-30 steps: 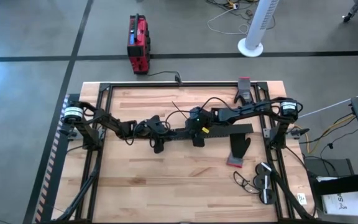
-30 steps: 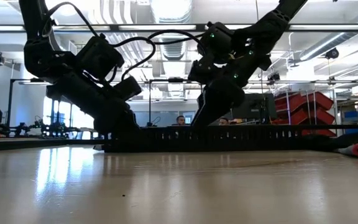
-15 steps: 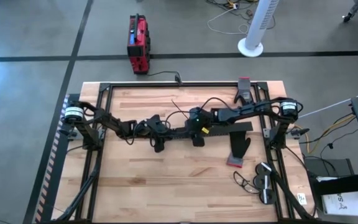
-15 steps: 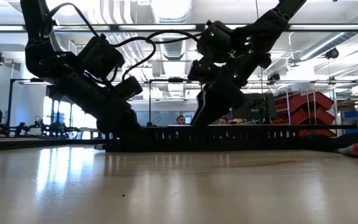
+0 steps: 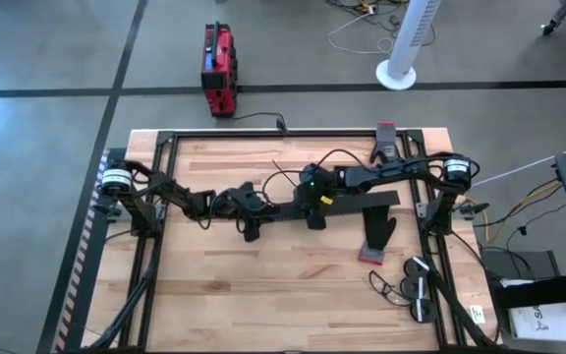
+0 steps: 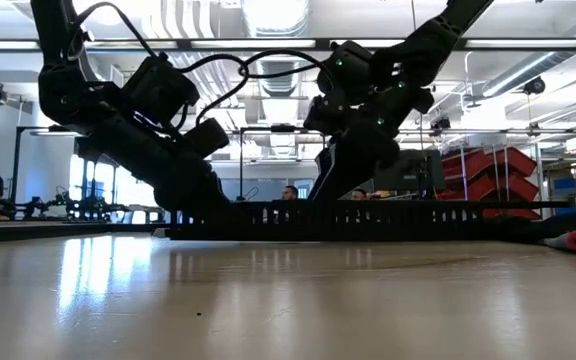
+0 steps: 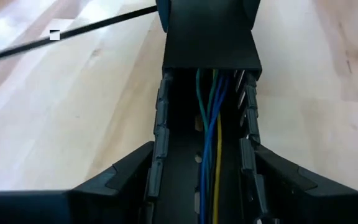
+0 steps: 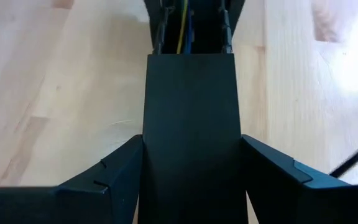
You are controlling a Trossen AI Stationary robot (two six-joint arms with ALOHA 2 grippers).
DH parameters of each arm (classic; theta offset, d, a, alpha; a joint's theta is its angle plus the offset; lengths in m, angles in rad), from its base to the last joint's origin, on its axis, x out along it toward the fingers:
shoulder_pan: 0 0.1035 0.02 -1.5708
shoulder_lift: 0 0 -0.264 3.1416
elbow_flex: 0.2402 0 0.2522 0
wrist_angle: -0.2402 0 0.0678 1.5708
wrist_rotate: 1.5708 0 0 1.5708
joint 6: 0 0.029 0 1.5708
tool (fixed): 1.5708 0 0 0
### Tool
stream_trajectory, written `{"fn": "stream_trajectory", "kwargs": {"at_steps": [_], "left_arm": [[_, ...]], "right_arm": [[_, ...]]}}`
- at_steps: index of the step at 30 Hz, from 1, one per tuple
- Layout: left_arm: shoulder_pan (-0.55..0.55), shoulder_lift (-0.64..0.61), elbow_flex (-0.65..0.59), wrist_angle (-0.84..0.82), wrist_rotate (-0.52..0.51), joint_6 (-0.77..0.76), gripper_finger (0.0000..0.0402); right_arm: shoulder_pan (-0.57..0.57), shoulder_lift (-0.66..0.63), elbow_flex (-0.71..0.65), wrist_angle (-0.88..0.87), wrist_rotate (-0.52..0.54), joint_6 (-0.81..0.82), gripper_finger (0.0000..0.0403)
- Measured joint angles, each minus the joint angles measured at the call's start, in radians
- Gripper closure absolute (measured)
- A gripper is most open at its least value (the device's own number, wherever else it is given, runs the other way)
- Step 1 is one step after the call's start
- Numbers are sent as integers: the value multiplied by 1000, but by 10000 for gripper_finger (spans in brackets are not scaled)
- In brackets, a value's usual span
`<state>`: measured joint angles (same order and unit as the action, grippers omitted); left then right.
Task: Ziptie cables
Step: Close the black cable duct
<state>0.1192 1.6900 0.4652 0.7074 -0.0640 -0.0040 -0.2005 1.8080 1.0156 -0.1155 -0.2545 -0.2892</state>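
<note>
Right gripper (image 5: 313, 218) shifted slightly; cables (image 7: 209, 124) partly hidden in channel (image 7: 160, 143)

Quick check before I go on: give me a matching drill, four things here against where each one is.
Things:
1 cables
2 left gripper
3 right gripper
4 glove

Places:
A at the black channel end on the left arm's side
B on the table, outside the channel
C inside the channel
D at the channel's middle

Pairs: 1-C, 2-A, 3-D, 4-B
</note>
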Motion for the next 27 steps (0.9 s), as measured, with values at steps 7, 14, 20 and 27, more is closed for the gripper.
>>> {"fn": "stream_trajectory", "kwargs": {"at_steps": [7,14,20,27], "left_arm": [[0,5,9,-10,3,3,194],[0,42,69,0,2,14,194],[2,80,137,-43,35,41,194],[3,116,166,-54,53,57,193]], "right_arm": [[5,8,-8,80,-3,59,183],[8,12,-11,177,12,119,187],[12,26,-11,186,23,132,186],[12,39,-11,188,36,132,187]]}}
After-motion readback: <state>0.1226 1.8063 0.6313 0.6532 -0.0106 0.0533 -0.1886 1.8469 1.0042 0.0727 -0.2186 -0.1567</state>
